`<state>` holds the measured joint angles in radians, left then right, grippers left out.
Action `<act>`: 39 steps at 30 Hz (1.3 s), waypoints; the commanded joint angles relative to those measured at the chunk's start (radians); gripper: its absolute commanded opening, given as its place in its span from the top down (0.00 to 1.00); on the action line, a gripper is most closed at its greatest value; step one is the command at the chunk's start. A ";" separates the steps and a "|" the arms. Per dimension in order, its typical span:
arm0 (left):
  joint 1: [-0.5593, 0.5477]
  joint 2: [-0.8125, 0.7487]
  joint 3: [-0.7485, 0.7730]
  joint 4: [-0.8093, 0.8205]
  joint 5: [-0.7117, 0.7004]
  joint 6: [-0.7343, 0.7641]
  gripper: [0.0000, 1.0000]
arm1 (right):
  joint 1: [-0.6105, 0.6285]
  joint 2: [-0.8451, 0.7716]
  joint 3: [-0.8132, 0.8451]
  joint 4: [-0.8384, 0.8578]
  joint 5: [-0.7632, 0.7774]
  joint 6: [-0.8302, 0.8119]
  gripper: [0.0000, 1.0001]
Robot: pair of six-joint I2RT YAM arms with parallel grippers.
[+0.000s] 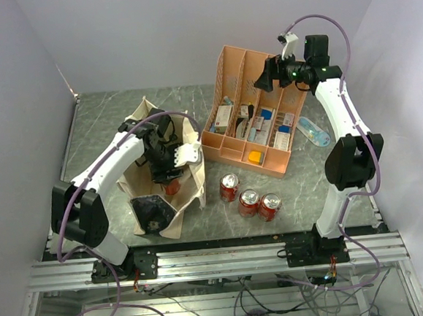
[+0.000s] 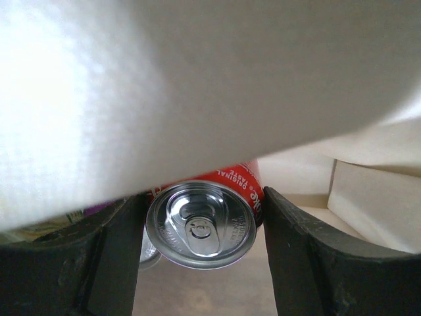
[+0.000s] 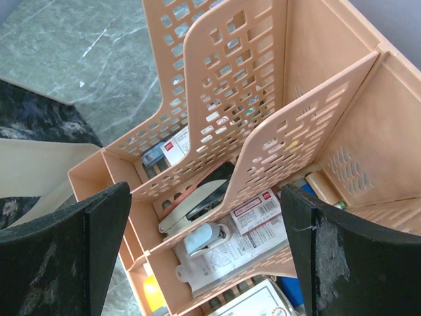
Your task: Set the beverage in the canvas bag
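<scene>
Red can [image 2: 200, 227], silver pull-tab top, in grip of left hand [image 2: 204, 201] inside cream canvas bag [image 1: 197, 182]

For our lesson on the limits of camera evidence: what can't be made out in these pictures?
Left wrist view: blurred canvas bag fabric hides everything above the red can.
Top view: the left gripper hides most of that can inside the bag.
Right wrist view: labels in the orange-pink organizer are too small to read.
</scene>
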<state>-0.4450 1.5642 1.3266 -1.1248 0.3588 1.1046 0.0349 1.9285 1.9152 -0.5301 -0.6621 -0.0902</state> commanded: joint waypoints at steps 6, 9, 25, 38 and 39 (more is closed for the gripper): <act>-0.004 0.059 0.006 0.152 -0.090 0.036 0.93 | -0.003 0.039 0.043 -0.018 0.035 -0.005 0.04; -0.006 0.075 0.009 0.155 -0.132 0.036 0.93 | -0.003 0.041 0.037 -0.008 0.035 0.013 0.04; -0.010 0.046 -0.087 0.166 -0.133 0.103 0.84 | 0.002 0.046 0.017 0.010 0.040 0.037 0.04; -0.037 0.058 -0.148 0.270 -0.136 0.024 0.61 | 0.001 0.019 -0.015 0.004 0.050 0.036 0.04; -0.037 0.059 -0.139 0.268 -0.134 0.011 0.59 | 0.002 0.019 -0.015 0.007 0.049 0.038 0.04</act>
<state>-0.4702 1.5795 1.2133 -0.9802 0.2634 1.1446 0.0456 1.9533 1.9091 -0.5518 -0.6548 -0.0402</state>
